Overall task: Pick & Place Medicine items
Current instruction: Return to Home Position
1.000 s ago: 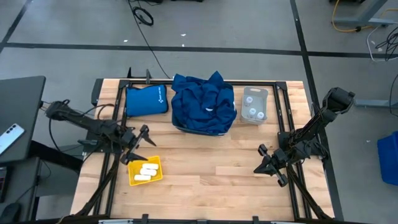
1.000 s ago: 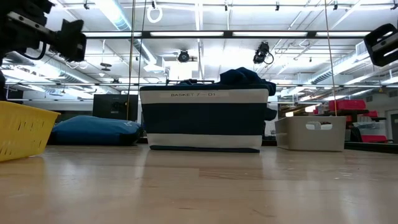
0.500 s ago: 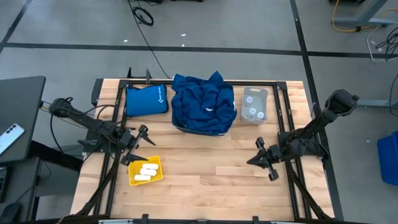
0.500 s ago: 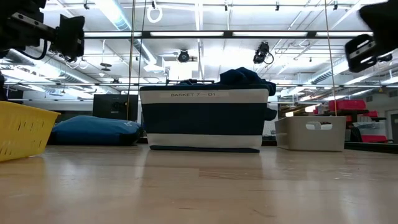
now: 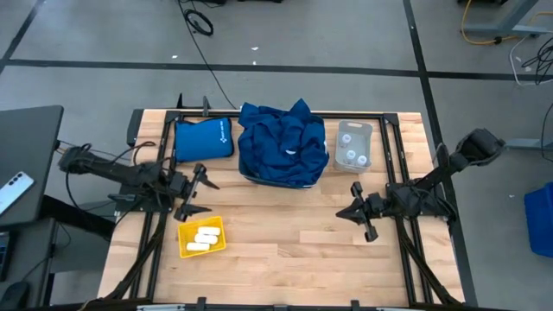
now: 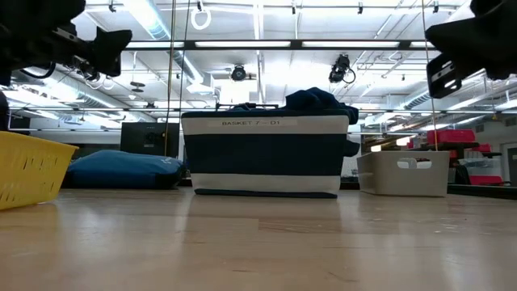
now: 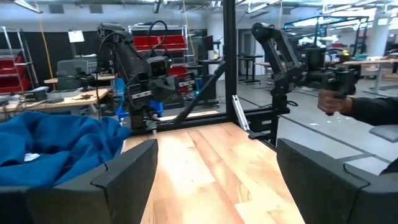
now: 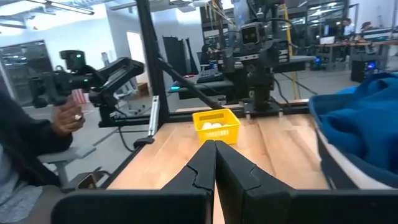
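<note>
cream packs (image 5: 204, 238) in yellow tray (image 5: 182, 236) near left claw (image 5: 204, 197)

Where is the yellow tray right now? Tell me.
High view: the yellow tray sits on the table's left side, just beside the left gripper, with pale packs inside.

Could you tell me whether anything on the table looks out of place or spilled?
Only the blue gowns: heaped above the basket, one fold hanging over its side. The packs lie inside the yellow tray; the bottles sit in their bin.
</note>
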Motion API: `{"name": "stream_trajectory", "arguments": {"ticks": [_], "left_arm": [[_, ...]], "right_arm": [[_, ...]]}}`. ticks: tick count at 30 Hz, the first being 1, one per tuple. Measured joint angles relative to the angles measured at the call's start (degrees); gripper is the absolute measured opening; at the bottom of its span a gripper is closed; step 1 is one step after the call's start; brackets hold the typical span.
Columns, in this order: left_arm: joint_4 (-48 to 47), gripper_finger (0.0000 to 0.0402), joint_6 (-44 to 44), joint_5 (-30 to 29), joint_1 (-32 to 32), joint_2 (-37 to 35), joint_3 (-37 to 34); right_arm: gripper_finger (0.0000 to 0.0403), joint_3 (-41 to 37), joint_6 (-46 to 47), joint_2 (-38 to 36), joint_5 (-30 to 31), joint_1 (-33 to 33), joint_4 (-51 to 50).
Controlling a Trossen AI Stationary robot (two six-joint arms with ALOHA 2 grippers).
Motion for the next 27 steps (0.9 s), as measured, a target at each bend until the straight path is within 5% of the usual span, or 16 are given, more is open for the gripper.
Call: {"name": "stream_trajectory", "arguments": {"ticks": [9,18,27], "left_arm": [[1.50,0.0332,-0.93,4.40,6.78,0.00,0.00],[1.19,0.0332,-4.21,15.55,12.04,0.02,0.00],[-1.25,0.0332,-3.93,15.18,12.65,0.02,0.00]], "right_arm": [[0.0016,0.00,-0.75,0.00,0.62,-2.82,0.03],[0.0016,0.00,-0.38,0.00,1.03,-2.95,0.00],[0.0016,0.00,-0.24,0.00,4.64,2.06,0.00]]}}
